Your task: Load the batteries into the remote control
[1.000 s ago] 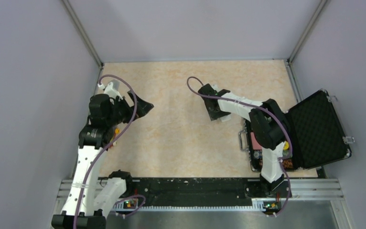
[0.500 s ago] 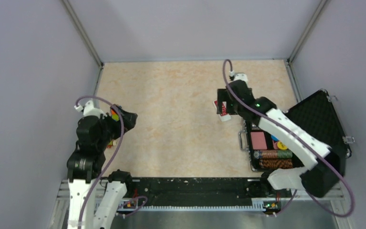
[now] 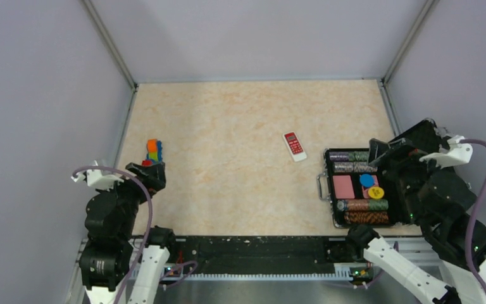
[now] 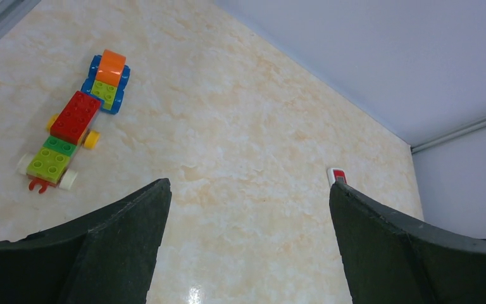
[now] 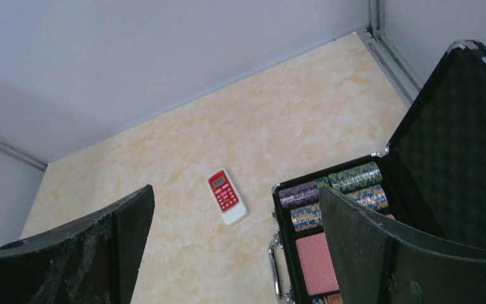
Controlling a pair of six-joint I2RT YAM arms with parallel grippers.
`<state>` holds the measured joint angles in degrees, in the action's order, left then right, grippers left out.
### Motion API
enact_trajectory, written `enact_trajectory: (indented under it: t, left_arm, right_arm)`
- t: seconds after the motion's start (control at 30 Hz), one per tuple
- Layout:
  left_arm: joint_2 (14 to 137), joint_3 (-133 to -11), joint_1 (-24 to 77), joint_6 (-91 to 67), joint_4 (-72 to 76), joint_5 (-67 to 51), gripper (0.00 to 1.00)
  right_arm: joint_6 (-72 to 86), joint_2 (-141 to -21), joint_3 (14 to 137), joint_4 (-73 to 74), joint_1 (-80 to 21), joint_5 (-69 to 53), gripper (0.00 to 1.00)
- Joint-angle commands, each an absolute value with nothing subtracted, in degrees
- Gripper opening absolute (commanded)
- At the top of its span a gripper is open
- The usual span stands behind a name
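Note:
The remote control lies flat on the table, red button face up, just left of the open case; the right wrist view shows the remote control whole, and the left wrist view shows only its tip. No batteries show in any view. My right gripper is open and empty, drawn back over the case, well apart from the remote. My left gripper is open and empty, high at the near left, far from the remote.
An open black case at the right holds striped chip rolls, a pink card deck and loose chips; its lid stands up. A toy brick car sits by the left wall.
The right gripper opened off the remote and pulled back to the near right over the case. The left arm withdrew toward the near edge. The remote now lies alone on the table.

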<state>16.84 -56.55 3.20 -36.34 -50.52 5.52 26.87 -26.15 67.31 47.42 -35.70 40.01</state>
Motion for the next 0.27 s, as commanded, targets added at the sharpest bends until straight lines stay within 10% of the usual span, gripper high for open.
enact_trajectory:
  t: [0.0, 0.23]
  left_arm:
    - [12.09, -55.50, 3.16, -37.25, -50.50, 6.54, 0.99]
    - [8.22, -54.69, 3.16, -37.47, -52.59, 5.09, 0.99]
  right_arm:
    - [27.82, -24.67, 69.92, 54.66, -35.51, 42.95, 0.99]
    - [30.33, -21.27, 71.18, 58.65, -35.53, 40.62, 0.99]
